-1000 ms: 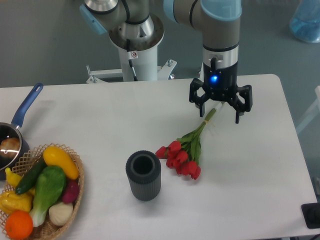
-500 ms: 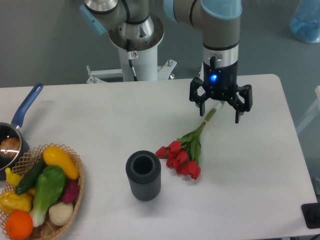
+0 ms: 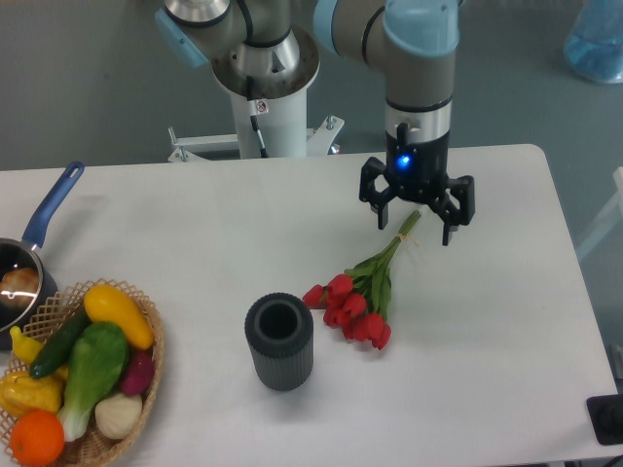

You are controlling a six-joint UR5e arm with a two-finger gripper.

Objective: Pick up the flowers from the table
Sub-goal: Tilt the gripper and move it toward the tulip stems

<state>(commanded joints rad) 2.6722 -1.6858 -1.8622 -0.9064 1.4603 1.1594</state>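
Note:
The flowers [image 3: 357, 297], a small bunch of red tulips with green leaves, lie on the white table [image 3: 195, 243] right of centre. Their thin stems run up and to the right, ending under the gripper. My gripper [image 3: 415, 226] hangs open well above the stem ends, one finger on each side of them, touching nothing. The red buds point down-left, toward the dark grey ribbed vase [image 3: 279, 342].
A wicker basket [image 3: 146, 379] of colourful vegetables sits at the front left corner. A pan with a blue handle [image 3: 51, 206] lies at the left edge. The robot base [image 3: 265, 97] stands behind the table.
The gripper has moved down slightly over the stem ends. The flowers and the vase have not moved.

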